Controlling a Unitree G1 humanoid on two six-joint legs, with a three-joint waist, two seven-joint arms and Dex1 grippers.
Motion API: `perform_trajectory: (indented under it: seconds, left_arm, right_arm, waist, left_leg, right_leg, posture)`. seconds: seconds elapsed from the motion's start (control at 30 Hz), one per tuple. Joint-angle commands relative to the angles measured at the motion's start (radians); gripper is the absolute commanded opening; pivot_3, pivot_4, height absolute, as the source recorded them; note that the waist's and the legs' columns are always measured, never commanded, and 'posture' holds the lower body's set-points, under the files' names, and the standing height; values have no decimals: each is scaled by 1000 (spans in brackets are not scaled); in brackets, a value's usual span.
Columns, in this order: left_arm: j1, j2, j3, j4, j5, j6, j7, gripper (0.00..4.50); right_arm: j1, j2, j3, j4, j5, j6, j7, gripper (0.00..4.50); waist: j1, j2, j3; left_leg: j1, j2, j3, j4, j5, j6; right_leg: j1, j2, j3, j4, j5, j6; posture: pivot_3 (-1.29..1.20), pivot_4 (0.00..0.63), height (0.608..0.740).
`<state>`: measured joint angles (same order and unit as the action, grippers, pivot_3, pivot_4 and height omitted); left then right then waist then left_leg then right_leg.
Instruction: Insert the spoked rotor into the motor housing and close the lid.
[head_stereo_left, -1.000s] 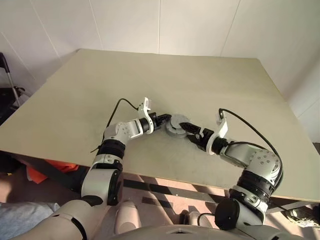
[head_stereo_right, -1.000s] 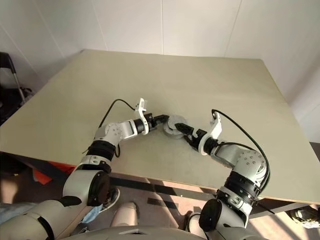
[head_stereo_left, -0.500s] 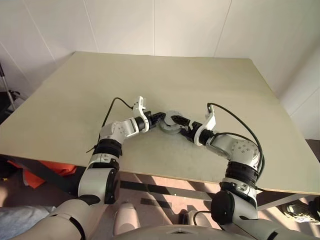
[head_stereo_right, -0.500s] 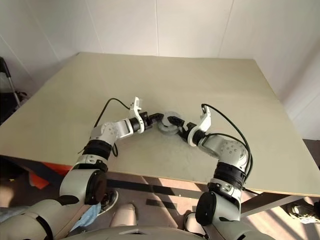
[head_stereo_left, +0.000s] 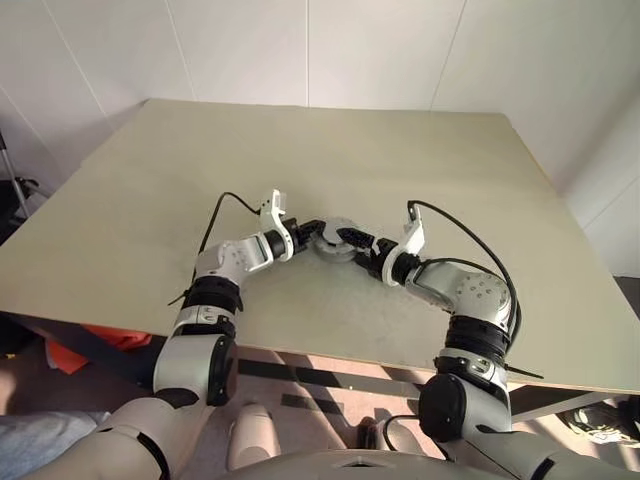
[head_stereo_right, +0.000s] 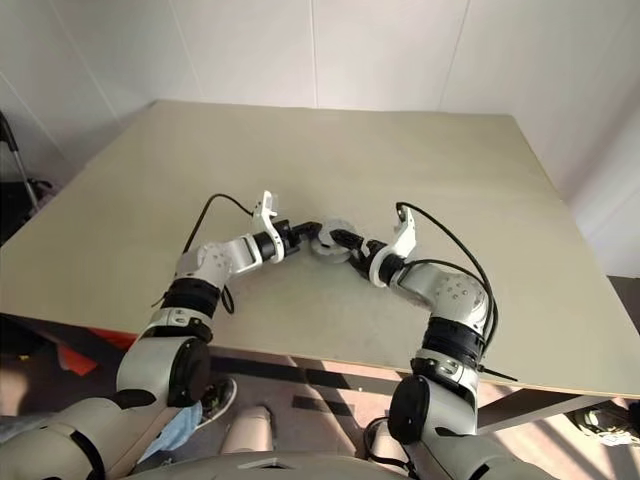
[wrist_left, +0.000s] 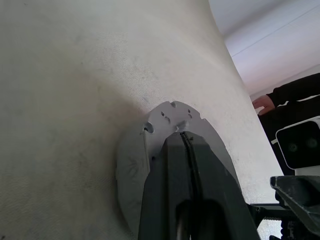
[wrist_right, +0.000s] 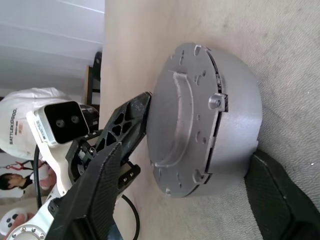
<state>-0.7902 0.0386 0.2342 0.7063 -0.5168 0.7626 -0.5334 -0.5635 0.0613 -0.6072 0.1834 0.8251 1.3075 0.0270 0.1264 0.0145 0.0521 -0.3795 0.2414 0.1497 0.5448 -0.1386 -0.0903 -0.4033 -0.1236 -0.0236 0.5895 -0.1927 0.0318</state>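
Motor housing (wrist_right: 227, 107) sits on the surface (head_stereo_left: 400, 150) near its near edge, between both arms, lid (wrist_right: 177, 120) already on top. Since a second ago the right gripper (head_stereo_left: 352, 240) has moved in from the right; its fingers now straddle the housing, apart but narrowing. Left gripper (wrist_left: 185, 150) rests on the lid, fingers together, pressing. Rotor likely inside; lid seating under way.

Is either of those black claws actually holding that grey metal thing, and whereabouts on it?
The left gripper is shut and presses its tip on the lid's rim. The right gripper straddles the motor housing, one finger each side; it is not gripping yet.
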Motion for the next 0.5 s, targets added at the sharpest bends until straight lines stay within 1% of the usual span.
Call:
perform_trajectory:
  seconds: [0.03,0.1,0.43,0.47,0.5]
  left_arm:
    - [-14,-22,-20,1,1,17,-10,0]
    - [-11,-24,-20,-1,3,16,-10,0]
    - [-10,-32,-22,-2,13,14,-11,0]
    - [-11,-30,-22,-1,14,13,-12,0]
    - [-11,-30,-22,0,14,13,-13,0]
  right_arm:
    - [-64,15,46,-36,68,-2,53,2970]
    - [-75,11,40,-44,81,-5,60,2314]
    - [-89,4,29,-46,78,-43,50,2314]
    - [-87,1,32,-43,71,-49,46,1981]
    - [-85,-3,38,-43,63,-53,46,1781]
  waist:
    - [2,0,0]
    - [3,0,0]
    - [9,0,0]
    - [9,0,0]
    - [10,0,0]
  left_leg:
    - [0,0,0,0,0,0]
    - [-1,0,0,0,0,0]
    - [-1,0,0,0,0,0]
    - [-1,0,0,0,0,0]
    - [-1,0,0,0,0,0]
  right_leg:
    - [0,0,0,0,0,0]
    - [0,0,0,0,0,0]
    - [0,0,0,0,0,0]
    - [0,0,-1,0,0,0]
    - [0,0,-1,0,0,0]
  posture:
    - [0,0,740]
    - [0,0,740]
    - [0,0,740]
    - [0,0,740]
    - [0,0,740]
